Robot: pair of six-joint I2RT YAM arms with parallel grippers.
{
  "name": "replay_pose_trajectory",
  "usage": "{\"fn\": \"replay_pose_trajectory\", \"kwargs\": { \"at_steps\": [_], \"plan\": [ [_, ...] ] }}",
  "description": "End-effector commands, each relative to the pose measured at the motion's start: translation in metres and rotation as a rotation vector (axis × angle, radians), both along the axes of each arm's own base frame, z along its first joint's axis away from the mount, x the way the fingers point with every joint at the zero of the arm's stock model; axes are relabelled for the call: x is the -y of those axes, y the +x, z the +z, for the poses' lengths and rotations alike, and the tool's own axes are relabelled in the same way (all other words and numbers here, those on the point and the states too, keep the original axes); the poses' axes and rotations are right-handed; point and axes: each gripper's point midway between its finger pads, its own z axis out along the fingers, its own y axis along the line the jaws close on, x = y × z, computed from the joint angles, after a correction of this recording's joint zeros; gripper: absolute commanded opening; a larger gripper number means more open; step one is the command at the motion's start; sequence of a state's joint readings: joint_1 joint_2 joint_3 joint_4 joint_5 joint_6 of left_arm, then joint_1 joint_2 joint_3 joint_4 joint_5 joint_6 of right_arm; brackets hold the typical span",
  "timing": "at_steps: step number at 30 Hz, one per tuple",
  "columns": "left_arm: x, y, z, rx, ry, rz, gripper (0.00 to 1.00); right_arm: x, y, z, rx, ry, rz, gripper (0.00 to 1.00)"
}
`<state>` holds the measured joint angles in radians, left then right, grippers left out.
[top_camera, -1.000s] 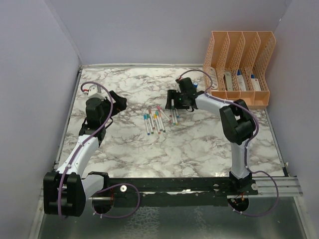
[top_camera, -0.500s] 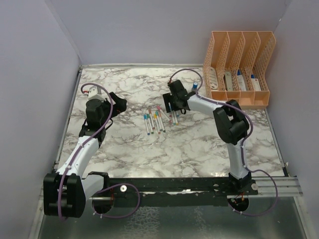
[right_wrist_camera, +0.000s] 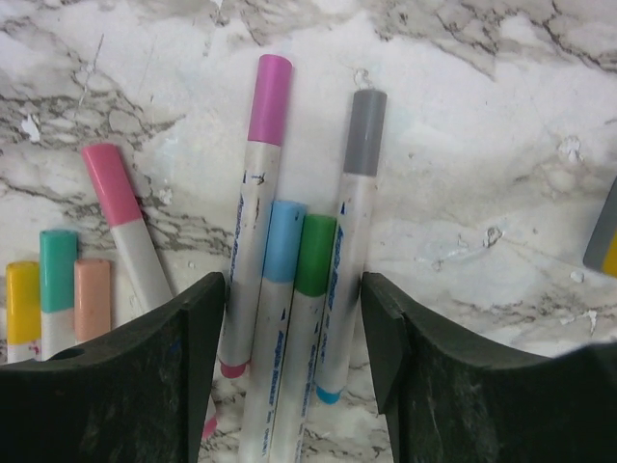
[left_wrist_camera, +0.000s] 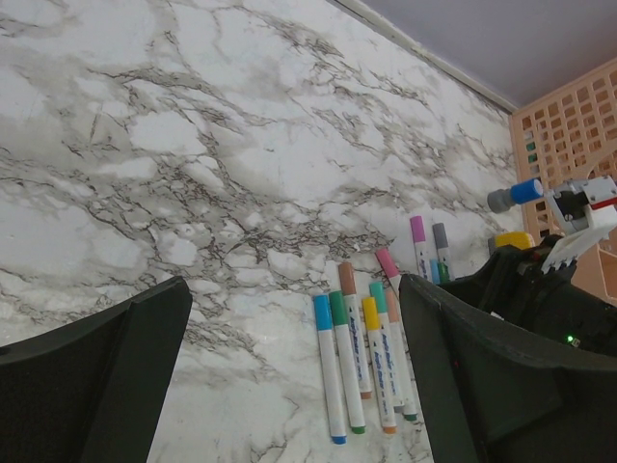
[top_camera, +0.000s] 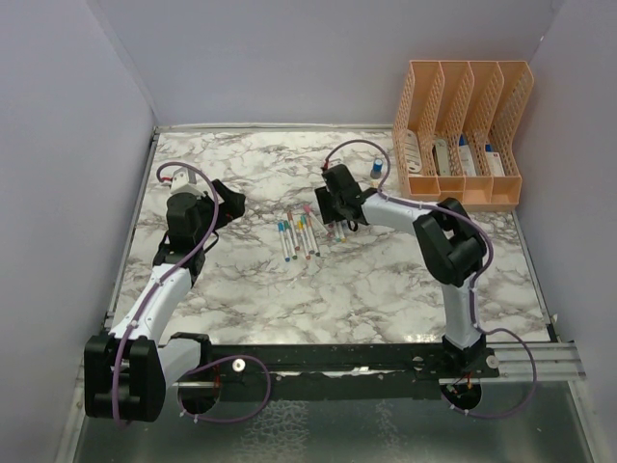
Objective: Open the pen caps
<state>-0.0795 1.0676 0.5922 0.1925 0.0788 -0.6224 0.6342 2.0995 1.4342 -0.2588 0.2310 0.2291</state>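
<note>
Marble-print table [top_camera: 386, 280], lavender walls [top_camera: 289, 58], one peach file divider [top_camera: 463, 96] with four slots. Mid-table lie the pens [top_camera: 304, 231], perhaps eleven, caps [right_wrist_camera: 270, 96] all on. Eight show under the right gripper [right_wrist_camera: 292, 289], whose fingers are apart around four. The left gripper [left_wrist_camera: 294, 289] is spread wide, left of the cluster.

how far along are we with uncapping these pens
Done: nothing visible; every slim white-barrelled marker pen in view still wears its coloured plastic cap. In hand: the right gripper, fingers open, straddles four pens, gripping none. The left gripper is open, off to the side. Left: all the caps.
</note>
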Motion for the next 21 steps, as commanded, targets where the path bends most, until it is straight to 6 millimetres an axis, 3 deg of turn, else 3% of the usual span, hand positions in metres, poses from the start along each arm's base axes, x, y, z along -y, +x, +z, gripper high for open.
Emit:
{"fn": "replay_pose_trajectory", "kwargs": {
  "at_steps": [1,11,14,18,21],
  "plan": [
    [-0.003,0.000,0.001,0.016,-0.010,0.016,0.92,0.048,-0.070,-0.063,-0.225,-0.184,0.047,0.56],
    [-0.001,-0.001,0.000,0.017,-0.025,0.015,0.91,0.061,-0.100,-0.057,-0.255,-0.168,0.090,0.55],
    [-0.001,-0.001,-0.001,0.016,-0.028,0.015,0.91,0.060,-0.105,-0.047,-0.255,-0.140,0.091,0.57],
    [0.000,0.000,-0.002,0.014,-0.032,0.012,0.91,0.052,-0.093,-0.016,-0.179,-0.083,0.076,0.76],
    [0.001,0.000,-0.002,0.014,-0.031,0.007,0.91,0.044,-0.080,0.016,-0.105,-0.038,0.065,0.81]
  ]
}}
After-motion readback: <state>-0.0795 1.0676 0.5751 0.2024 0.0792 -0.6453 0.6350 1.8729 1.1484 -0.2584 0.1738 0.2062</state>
